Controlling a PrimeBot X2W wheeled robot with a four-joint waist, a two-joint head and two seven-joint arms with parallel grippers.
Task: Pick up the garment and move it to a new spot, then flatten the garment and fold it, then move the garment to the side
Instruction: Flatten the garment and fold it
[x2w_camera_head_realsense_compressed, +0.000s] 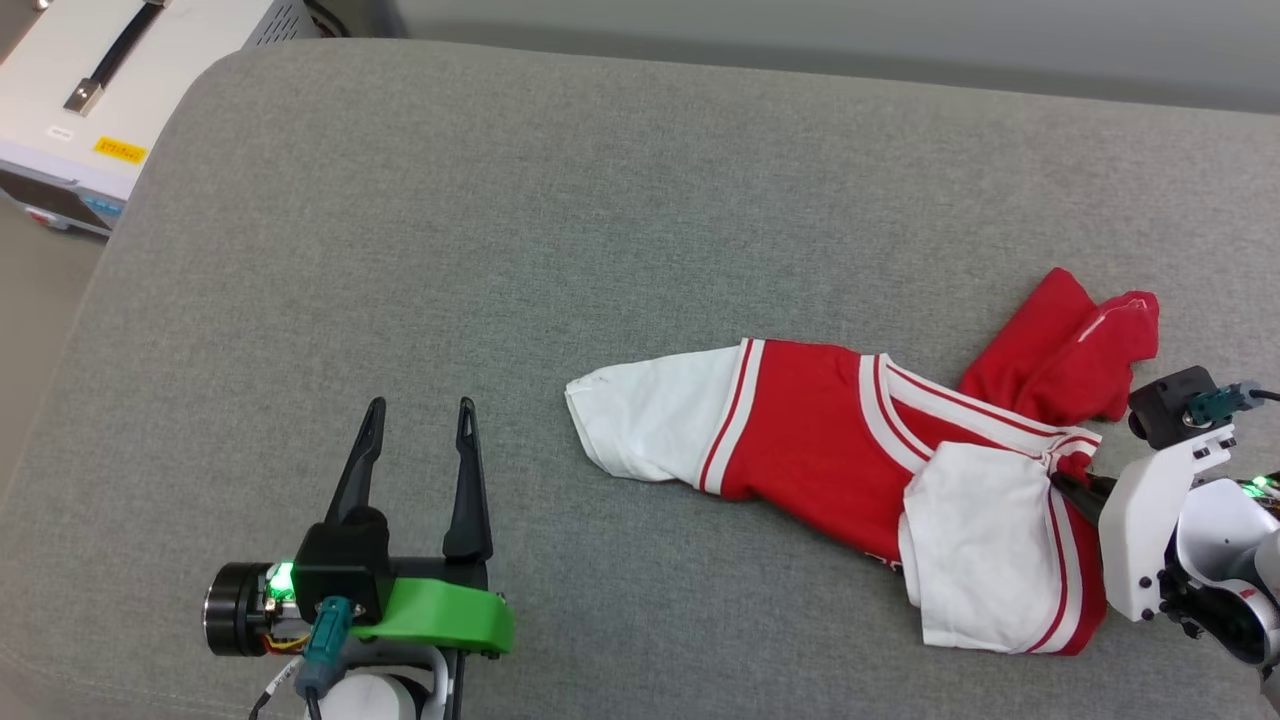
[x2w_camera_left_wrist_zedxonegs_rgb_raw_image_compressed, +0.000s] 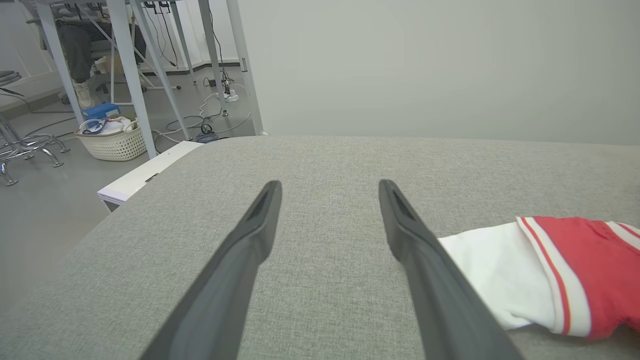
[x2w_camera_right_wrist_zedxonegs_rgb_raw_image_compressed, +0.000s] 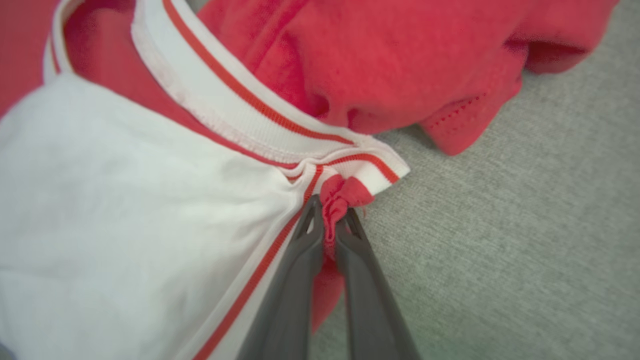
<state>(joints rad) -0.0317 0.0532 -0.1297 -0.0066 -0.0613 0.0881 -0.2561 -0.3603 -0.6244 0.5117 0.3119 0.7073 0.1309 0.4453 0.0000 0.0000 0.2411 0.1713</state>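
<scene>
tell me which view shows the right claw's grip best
Right wrist view: the right claw pinches a red fold of the garment, close up. Head view shows it small, half hidden; left wrist view shows a sleeve.

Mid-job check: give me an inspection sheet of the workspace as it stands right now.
surface: grey fabric surface, smooth.
job's things: garment, crumpled, unfolded, at the robot's right.
clutter: nothing seen.
grippers: left gripper open over bare fabric, apart from the garment; right gripper shut on a bunch of red cloth by the striped trim.
cables: wrist leads on both arms; loose cables on the floor.
surroundings: white box beside the surface; basket and table legs on the floor.
</scene>
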